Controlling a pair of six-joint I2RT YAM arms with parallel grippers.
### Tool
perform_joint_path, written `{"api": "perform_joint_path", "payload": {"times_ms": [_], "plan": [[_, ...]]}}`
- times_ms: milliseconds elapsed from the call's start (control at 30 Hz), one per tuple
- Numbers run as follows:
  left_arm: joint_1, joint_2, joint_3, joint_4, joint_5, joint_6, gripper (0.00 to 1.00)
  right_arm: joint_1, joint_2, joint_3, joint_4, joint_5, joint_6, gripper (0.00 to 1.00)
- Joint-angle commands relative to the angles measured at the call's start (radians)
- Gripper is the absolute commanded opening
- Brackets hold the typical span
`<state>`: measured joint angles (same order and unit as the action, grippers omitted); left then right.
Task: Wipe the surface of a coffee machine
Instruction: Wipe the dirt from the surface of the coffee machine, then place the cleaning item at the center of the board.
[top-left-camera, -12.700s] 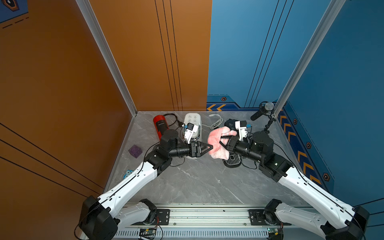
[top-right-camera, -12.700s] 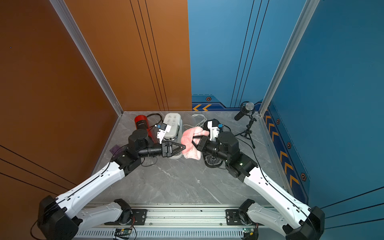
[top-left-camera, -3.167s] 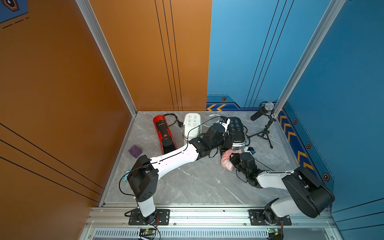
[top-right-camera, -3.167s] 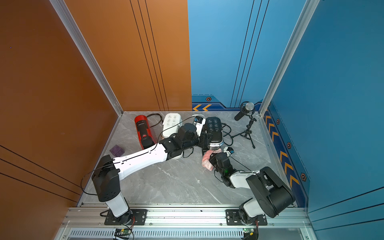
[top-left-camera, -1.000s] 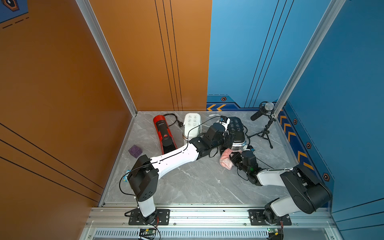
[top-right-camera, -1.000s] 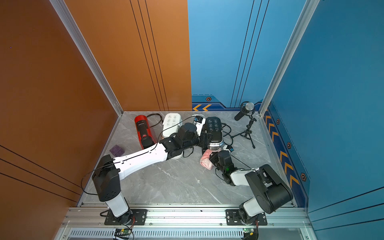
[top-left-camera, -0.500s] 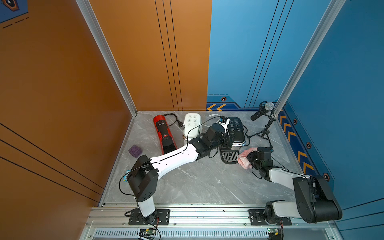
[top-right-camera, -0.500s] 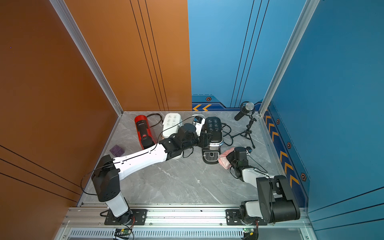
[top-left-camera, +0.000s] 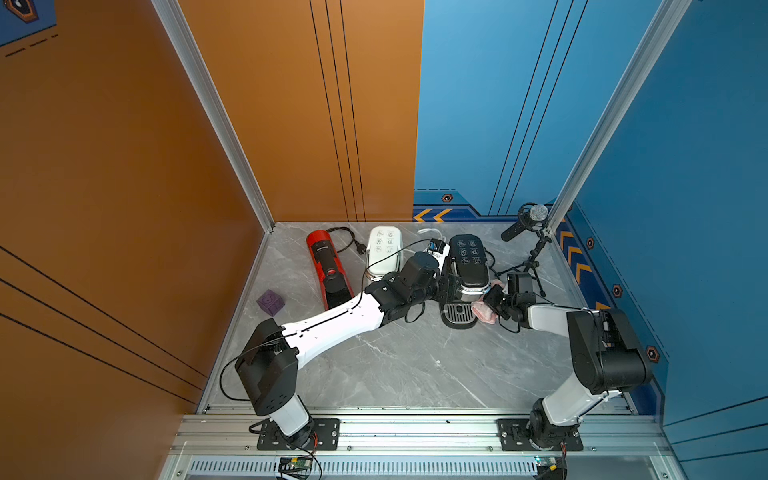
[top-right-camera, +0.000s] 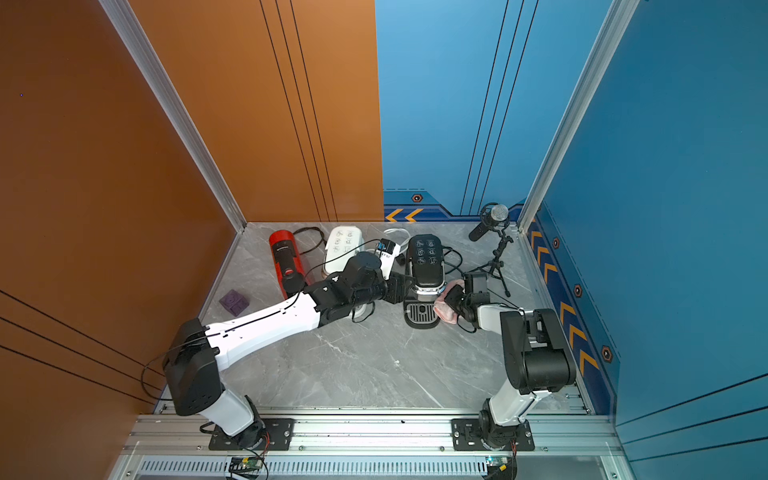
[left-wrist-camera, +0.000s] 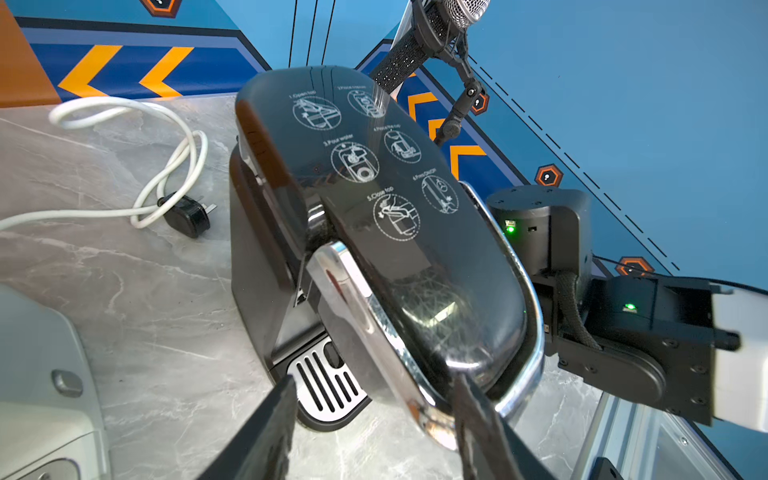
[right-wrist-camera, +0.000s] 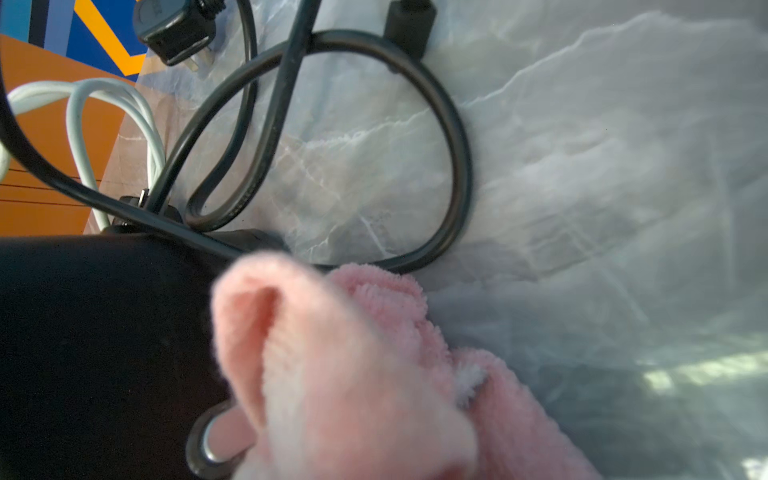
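Vs ~13 s ago: no more meeting mid-table w/ pink cloth (top-left-camera: 482, 311) held up between both grippers. L arm (top-left-camera: 332, 324) now stretched far fwd, L gripper (top-left-camera: 445, 287) in at the L-front of black coffee machine (top-left-camera: 468, 262). R arm dropped low to table.

Since ~3 s ago: cloth, then bunched over drip tray (top-left-camera: 458, 318) at machine's front, carried by R gripper (top-left-camera: 493, 300) round to machine's R side. Tray grille uncovered. Vs half a sec ago: cloth pushed closer in, now touching R flank. R elbow (top-left-camera: 602, 353) moved fwd & inward, away from the wall side, higher.
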<state>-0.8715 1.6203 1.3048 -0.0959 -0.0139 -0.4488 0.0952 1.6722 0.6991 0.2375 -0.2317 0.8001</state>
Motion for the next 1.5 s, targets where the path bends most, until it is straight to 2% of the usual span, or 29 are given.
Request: {"api": "perform_joint_path", "payload": {"times_ms": [0, 200, 500, 667, 767, 867, 1000, 1067, 1233, 1333, 1467], "plan": [[0.015, 0.008, -0.057, -0.296, -0.008, 0.046, 0.63, 0.069, 0.055, -0.001, -0.013, -0.070, -0.005, 0.00], [0.020, -0.103, -0.111, -0.316, -0.026, 0.047, 0.69, 0.120, 0.071, 0.012, -0.007, -0.063, 0.003, 0.00], [0.052, -0.170, -0.174, -0.328, -0.022, 0.045, 0.70, 0.124, 0.019, -0.007, -0.037, -0.029, -0.003, 0.00], [0.054, -0.210, -0.179, -0.335, -0.009, 0.041, 0.70, 0.117, -0.016, 0.009, -0.117, 0.006, -0.017, 0.00], [0.047, -0.264, -0.195, -0.360, -0.030, 0.041, 0.70, 0.110, -0.073, 0.011, -0.224, 0.053, -0.023, 0.00], [0.044, -0.357, -0.243, -0.368, -0.046, 0.024, 0.71, 0.114, -0.176, -0.016, -0.319, 0.112, -0.018, 0.02], [0.043, -0.478, -0.304, -0.405, -0.075, 0.007, 0.71, 0.155, -0.334, -0.076, -0.417, 0.131, 0.019, 0.01], [0.043, -0.523, -0.322, -0.427, -0.114, 0.003, 0.71, 0.223, -0.413, -0.109, -0.445, 0.144, 0.051, 0.01], [0.051, -0.663, -0.391, -0.455, -0.252, -0.043, 0.72, 0.542, -0.555, -0.168, -0.474, 0.309, 0.179, 0.09], [0.072, -0.738, -0.428, -0.483, -0.326, -0.069, 0.75, 0.705, -0.538, -0.159, -0.458, 0.395, 0.215, 0.16], [0.112, -0.775, -0.449, -0.513, -0.353, -0.075, 0.80, 0.793, -0.412, -0.081, -0.438, 0.379, 0.168, 0.36]]}}
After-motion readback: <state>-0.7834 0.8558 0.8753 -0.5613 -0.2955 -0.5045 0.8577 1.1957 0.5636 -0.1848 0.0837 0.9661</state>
